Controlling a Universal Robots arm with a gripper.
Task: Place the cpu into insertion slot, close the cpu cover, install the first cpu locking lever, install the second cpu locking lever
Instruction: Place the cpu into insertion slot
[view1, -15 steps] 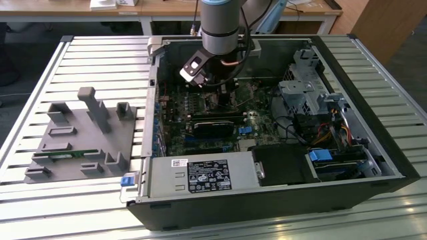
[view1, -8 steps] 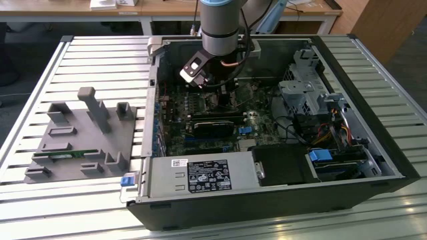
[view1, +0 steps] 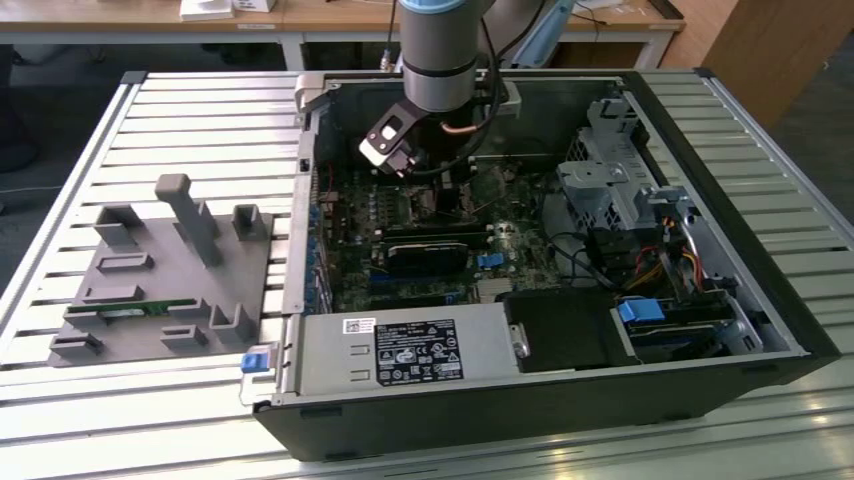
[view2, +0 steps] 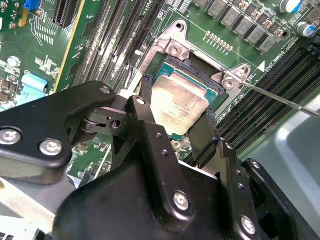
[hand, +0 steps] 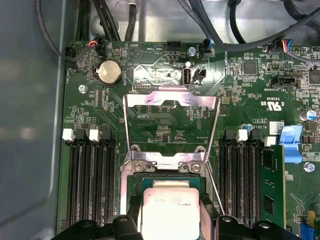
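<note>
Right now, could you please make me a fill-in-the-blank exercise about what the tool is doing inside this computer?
1. The tool grips the ___ by two opposite edges.
2. The cpu cover is swung ___.
3. The round battery sits on the green ___.
Missing words: cpu; open; motherboard.

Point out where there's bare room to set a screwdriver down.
Bare table slats lie beyond the grey fixture at the exterior view's left, and along the near edge before the case. Inside the case is crowded: cables, and the tool gripping the cpu.
</note>
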